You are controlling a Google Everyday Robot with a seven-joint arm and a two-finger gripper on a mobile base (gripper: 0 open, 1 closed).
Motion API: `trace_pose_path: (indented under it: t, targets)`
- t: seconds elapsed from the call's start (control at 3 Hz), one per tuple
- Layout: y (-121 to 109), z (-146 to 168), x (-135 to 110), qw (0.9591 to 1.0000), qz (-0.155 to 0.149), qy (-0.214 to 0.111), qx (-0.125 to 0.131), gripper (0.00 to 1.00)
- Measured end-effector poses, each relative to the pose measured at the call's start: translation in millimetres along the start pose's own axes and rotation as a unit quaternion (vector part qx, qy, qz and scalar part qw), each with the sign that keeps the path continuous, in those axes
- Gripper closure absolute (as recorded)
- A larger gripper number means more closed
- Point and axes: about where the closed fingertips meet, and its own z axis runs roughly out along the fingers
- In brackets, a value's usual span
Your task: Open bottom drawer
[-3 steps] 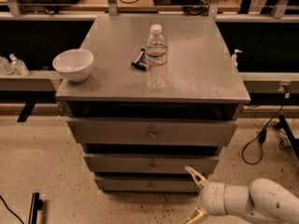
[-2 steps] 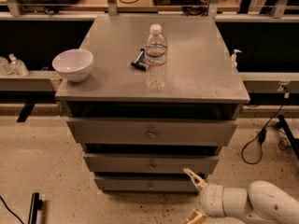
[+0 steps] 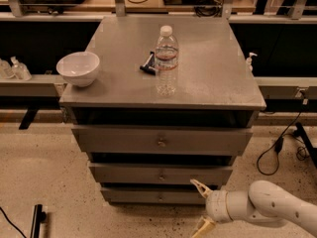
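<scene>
The bottom drawer [image 3: 148, 196] is the slim grey front at the foot of the grey metal cabinet, with a small round knob [image 3: 159, 198] at its middle. Its front sits pushed in under the middle drawer [image 3: 161, 174]. My gripper [image 3: 202, 207] is low at the drawer's right end, to the right of the knob and apart from it. It is open: the upper fingertip [image 3: 197, 185] lies near the drawer's top right corner and the lower fingertip [image 3: 202, 228] near the floor. It holds nothing.
On the cabinet top [image 3: 208, 78] stand a white bowl [image 3: 78, 68], a clear water bottle [image 3: 166, 59] and a small black object [image 3: 147, 63]. The wide top drawer [image 3: 161, 140] is above. Cables [image 3: 277, 148] lie on the floor at right, and a dark bar [image 3: 36, 219] at lower left.
My gripper has shifted slightly left, closer to the bottom drawer's right end. The drawers and tabletop objects have not moved.
</scene>
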Motion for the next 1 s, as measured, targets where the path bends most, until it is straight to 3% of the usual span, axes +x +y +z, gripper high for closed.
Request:
trace_pose_path:
  t: [0.33, 1.0]
  targets:
    - [-3.4, 19.5, 43.8, 0.9997, -0.001, 0.007, -0.022, 0.00]
    - [6.6, 50.0, 130.1, 0.9988, 0.028, 0.024, -0.031, 0.00]
